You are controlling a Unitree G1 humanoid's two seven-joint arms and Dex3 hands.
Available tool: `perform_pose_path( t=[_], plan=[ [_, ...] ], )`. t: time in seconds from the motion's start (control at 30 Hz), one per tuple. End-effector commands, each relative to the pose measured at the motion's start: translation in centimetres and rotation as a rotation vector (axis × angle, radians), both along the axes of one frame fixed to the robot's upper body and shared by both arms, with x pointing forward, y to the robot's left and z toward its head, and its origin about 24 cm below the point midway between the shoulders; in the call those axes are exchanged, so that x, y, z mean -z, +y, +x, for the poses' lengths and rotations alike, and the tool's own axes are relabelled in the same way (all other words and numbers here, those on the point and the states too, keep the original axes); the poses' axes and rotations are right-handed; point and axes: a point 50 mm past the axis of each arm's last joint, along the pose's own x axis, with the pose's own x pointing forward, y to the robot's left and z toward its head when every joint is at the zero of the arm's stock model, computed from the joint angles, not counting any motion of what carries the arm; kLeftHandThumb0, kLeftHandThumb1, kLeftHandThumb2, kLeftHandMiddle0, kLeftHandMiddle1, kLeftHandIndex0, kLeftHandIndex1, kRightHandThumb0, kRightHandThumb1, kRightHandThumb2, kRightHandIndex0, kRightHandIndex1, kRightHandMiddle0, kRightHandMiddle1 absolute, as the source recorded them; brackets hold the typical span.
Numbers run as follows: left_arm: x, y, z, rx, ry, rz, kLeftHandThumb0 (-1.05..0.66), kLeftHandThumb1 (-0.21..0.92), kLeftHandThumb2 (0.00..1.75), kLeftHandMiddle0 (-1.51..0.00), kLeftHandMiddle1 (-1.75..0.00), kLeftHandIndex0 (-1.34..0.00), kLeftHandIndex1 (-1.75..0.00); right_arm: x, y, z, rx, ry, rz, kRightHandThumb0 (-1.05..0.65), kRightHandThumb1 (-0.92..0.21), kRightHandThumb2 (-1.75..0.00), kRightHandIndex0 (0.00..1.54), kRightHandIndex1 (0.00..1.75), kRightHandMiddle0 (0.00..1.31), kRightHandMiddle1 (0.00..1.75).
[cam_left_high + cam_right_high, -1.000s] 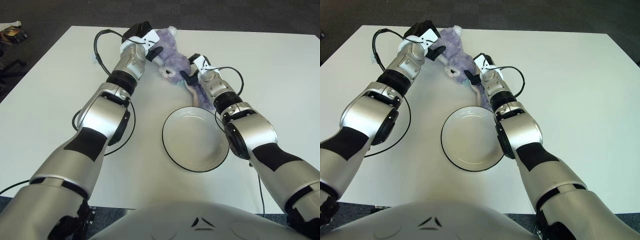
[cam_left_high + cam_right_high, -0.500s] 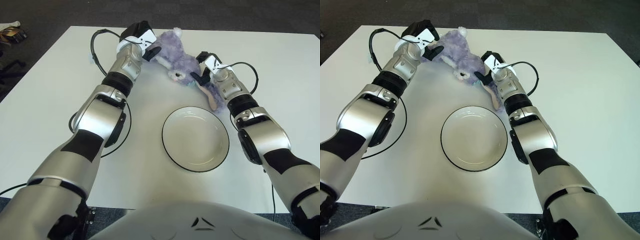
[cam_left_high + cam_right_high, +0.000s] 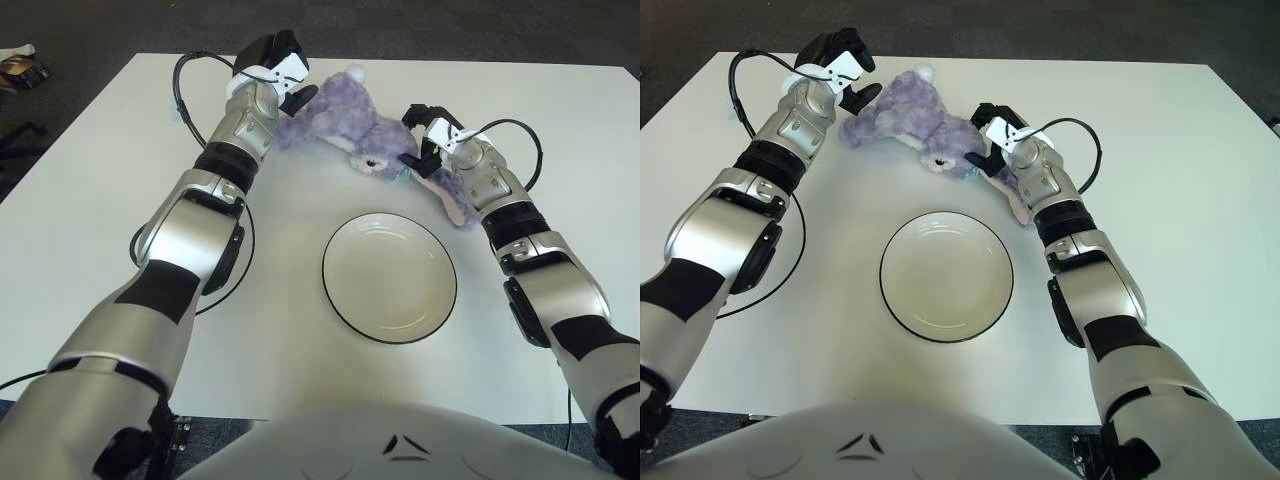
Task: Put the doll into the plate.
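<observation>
The purple plush doll [image 3: 340,125] lies stretched sideways at the far side of the white table, just beyond the plate. My left hand [image 3: 292,88] is at the doll's left end, its fingers closed on the plush. At the doll's right side, next to its face, my right hand [image 3: 424,148] also grips the plush. The doll's pink ear trails under my right wrist. The white plate [image 3: 333,300] with its dark rim sits nearer to me, with nothing in it.
Black cables loop along both forearms, one lying on the table by my left elbow [image 3: 236,262]. The table's far edge [image 3: 480,64] runs close behind the doll. Dark floor lies beyond it.
The doll has swung from upright to sideways and shifted right. My right hand moved right and a little toward me with it. My left hand stayed near the same spot.
</observation>
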Motion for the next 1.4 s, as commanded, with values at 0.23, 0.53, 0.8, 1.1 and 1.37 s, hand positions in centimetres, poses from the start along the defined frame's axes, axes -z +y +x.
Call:
perform_pose_path(
  t=[0.23,0.53,0.8,1.1,1.37],
  plan=[
    [0.7,0.6,-0.2,0.102,-0.013,0.042,-0.35,0.46,0.79,-0.39,-1.13,-0.32,-1.27,-1.2,-0.8,-1.2,-0.062,-0.033,-0.066,0.54,-0.14,-1.53,0.75,1.75,0.92,1.75],
    [0.5,0.2,-0.6,0.257,0.011,0.083,-0.66,0.39,0.83,-0.16,-0.68,-0.03,-1.13,-1.5,-1.3,-1.7,-0.069,-0.028,-0.075,0.54,-0.14,-1.53,0.75,1.75,0.92,1.75],
    [0.3,-0.4,-1.5,0.462,-0.029,0.149,-0.88,0.53,0.6,-0.03,-0.32,0.0,-0.64,-1.5,-1.8,-1.8,-0.06,0.005,-0.025,0.54,-0.14,-1.53,0.75,1.75,0.93,1.75],
    [-0.9,-1.1,-2.7,0.666,-0.038,0.295,-0.99,0.63,0.44,0.0,-0.02,0.0,-0.14,-1.4,-2.0,-1.8,-0.052,0.017,-0.008,0.54,-0.14,-1.53,0.75,1.75,0.93,1.75],
    [-2.7,-1.8,-3.5,0.789,0.028,0.469,-0.96,0.61,0.39,0.0,0.0,0.0,-0.01,-1.3,-2.2,-1.7,-0.017,0.058,0.019,0.54,-0.15,-1.52,0.75,1.75,0.92,1.75]
  ],
)
